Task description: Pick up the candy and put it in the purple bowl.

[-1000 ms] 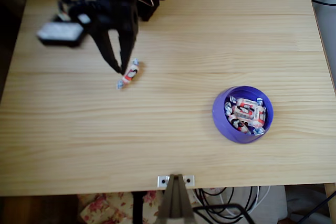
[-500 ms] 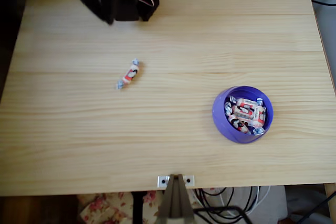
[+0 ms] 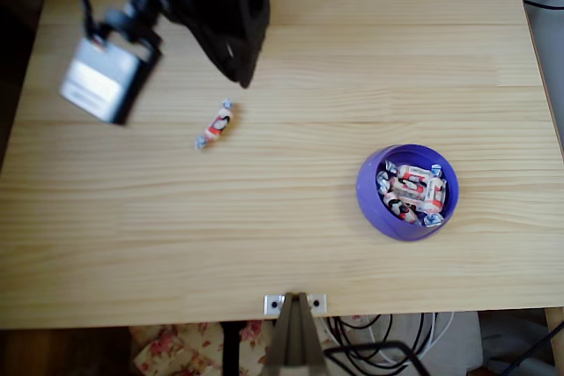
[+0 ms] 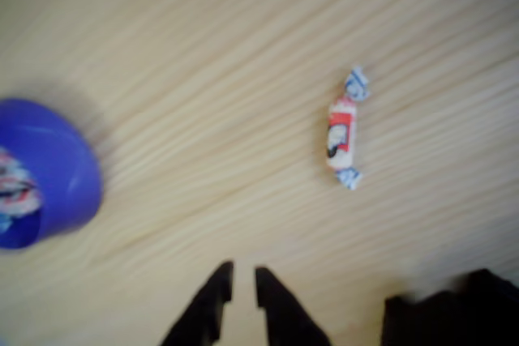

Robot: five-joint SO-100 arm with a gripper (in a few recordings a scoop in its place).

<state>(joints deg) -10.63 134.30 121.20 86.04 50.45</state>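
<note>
Gripper (image 4: 240, 285): two dark fingertips at the bottom of the wrist view, nearly pressed together with just a thin slit between, pinching nothing. In the overhead view the gripper (image 3: 240, 72) hangs off the tabletop (image 3: 291, 59) near its far-left corner, tip pointing toward the near edge.

Key relation: the candy (image 3: 215, 123) lies just past the tip, toward the near edge and slightly toward the left edge, apart from the fingers. In the wrist view the candy (image 4: 342, 130) sits ahead and to the right of the fingertips, so my read is the gripper is not lined up over it and must spread before coming down. Long axis: diagonal in the overhead view, one twisted end toward the far edge, the other toward the near-left corner; close to upright in the wrist view.

Purple bowl (image 3: 407, 192) stands well apart, toward the right edge and nearer the near edge, with several like sweets (image 3: 411, 188) inside. Purple bowl (image 4: 45, 174) is at the left in the wrist view.

Writing: dark print on the wrapper, too blurred to read. No brand legible anywhere.
</note>
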